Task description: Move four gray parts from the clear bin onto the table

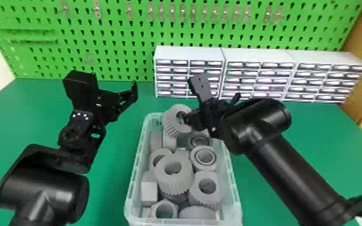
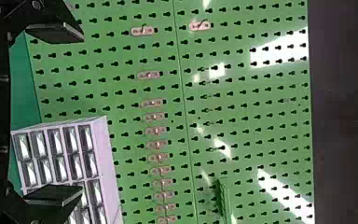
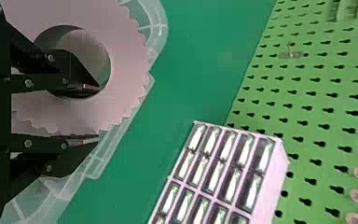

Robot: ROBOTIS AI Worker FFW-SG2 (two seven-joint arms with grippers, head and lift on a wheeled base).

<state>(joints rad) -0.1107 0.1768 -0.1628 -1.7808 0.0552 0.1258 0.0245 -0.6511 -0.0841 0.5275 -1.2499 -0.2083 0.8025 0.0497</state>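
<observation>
- The gear (image 1: 167, 124) to be moved is held at the far end of the bin (image 1: 236, 207), tilted, with its upper edge reaching beyond the far rim. Whether the parts below are touched by it cannot be told.
- The right gripper (image 1: 189, 117) is closed on the gear's wall: in the right wrist view one finger (image 3: 70, 77) is set inside the hole, the other is laid along the toothed outside — only the thickness of the wall is left between them.
- The left gripper (image 1: 106, 91) is held up to the left of the bin, above the table (image 1: 111, 180). In the left wrist view its fingers (image 2: 58, 33) are spread wide and nothing is gripped.
- More gray parts are held in the bin. Near the middle a big gear (image 1: 174, 180) is rested on others, its hole turned up; to its right a ringed part (image 1: 214, 165) is seen, with a second toothed part (image 1: 203, 198) nearer the front.
- By the bin's left wall a block (image 1: 149, 192) is placed, and a nut (image 1: 176, 209) is lodged just in front of it, toward the near end.
- Behind, white drawers (image 1: 189, 54) are lined up on the table — backed by a green pegboard (image 1: 114, 30).
</observation>
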